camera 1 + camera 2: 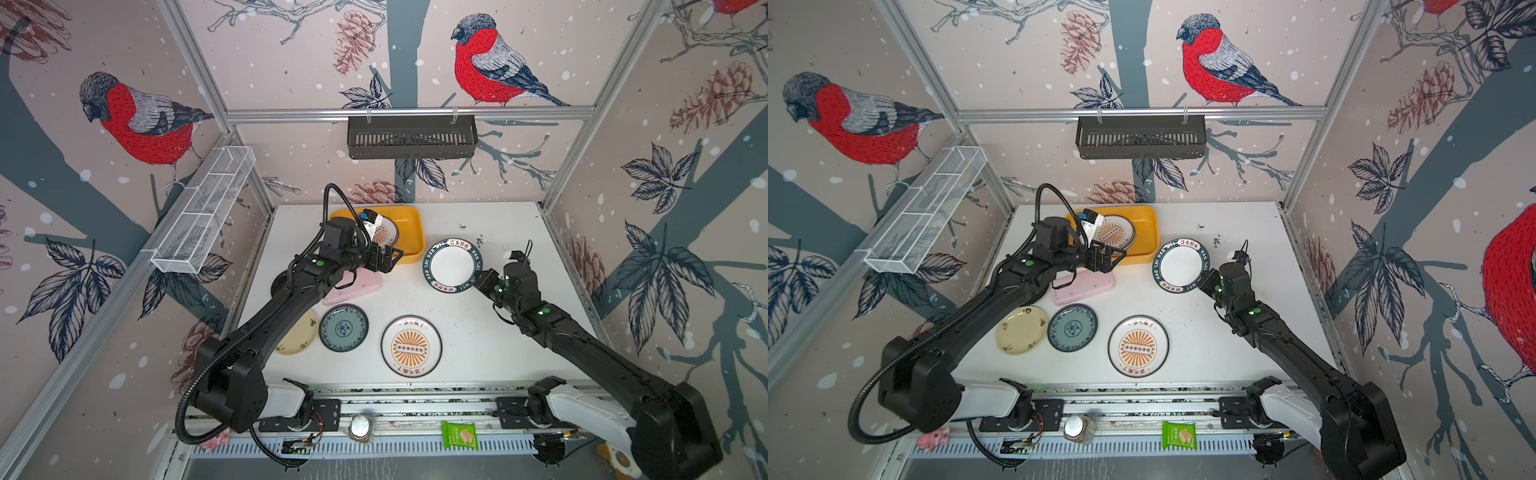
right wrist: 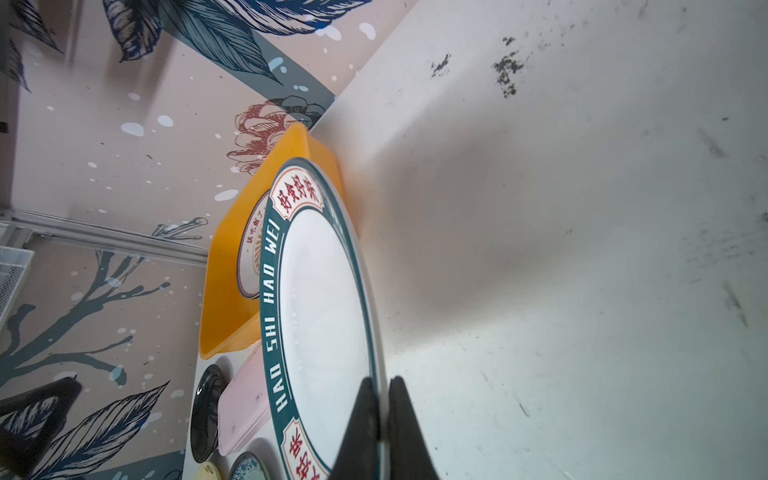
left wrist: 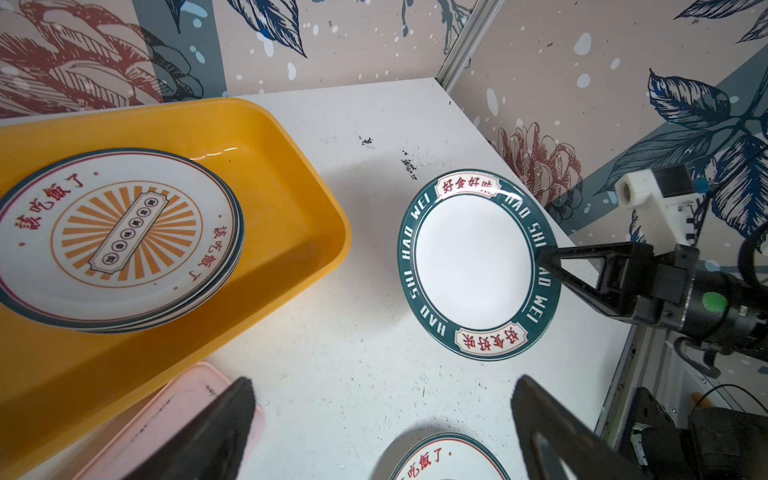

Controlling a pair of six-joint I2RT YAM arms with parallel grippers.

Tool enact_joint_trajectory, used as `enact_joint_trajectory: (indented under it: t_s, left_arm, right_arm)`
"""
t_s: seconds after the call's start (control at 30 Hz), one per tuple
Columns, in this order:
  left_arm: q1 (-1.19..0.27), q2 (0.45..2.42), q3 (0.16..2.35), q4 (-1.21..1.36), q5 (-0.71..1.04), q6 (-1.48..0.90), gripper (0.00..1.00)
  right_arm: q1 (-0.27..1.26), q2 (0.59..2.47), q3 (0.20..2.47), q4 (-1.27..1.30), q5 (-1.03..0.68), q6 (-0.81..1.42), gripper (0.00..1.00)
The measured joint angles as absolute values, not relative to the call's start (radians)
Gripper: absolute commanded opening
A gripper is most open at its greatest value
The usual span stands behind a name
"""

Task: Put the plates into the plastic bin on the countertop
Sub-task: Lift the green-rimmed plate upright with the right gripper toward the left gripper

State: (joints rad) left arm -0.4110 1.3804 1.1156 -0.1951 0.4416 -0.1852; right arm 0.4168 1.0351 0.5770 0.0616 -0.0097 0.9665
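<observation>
Pinched at its right edge by the right pincer [image 2: 379,388], the green-rimmed plate [image 1: 452,266], held tilted just right of the plastic bin [image 1: 417,235], should be carried left over the wall and lowered level onto the stacked plates [image 3: 124,237], the spread, empty left pincer [image 1: 392,257] first taking hold of the plate's left edge.

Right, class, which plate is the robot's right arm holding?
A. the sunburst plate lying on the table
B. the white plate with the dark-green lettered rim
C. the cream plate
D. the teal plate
B: the right gripper has its fingers closed on the edge of the white plate with the dark-green lettered rim.
</observation>
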Motion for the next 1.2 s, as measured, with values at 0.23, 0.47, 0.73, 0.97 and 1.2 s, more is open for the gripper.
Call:
enact_joint_trajectory:
  t_s: [0.23, 0.47, 0.73, 0.97, 1.2]
  left_arm:
    - [-0.408, 1.431, 1.143, -0.229, 0.476, -0.202, 0.91]
    - [-0.408, 1.488, 1.181, -0.265, 0.516, -0.202, 0.76]
    - [-0.405, 1.505, 1.193, -0.29, 0.549, -0.204, 0.61]
    - [-0.369, 1.504, 1.192, -0.289, 0.612, -0.215, 0.35]
    - [-0.318, 1.487, 1.152, -0.221, 0.715, -0.287, 0.21]
  right_arm:
    - [0.481, 1.069, 0.607, 0.201, -0.081, 0.934, 0.01]
    - [0.542, 1.131, 0.64, 0.339, -0.136, 0.908, 0.01]
    - [0.552, 1.156, 0.646, 0.39, -0.153, 0.908, 0.01]
    - [0.553, 1.16, 0.64, 0.412, -0.152, 0.909, 0.01]
    - [0.553, 1.183, 0.635, 0.446, -0.164, 0.912, 0.01]
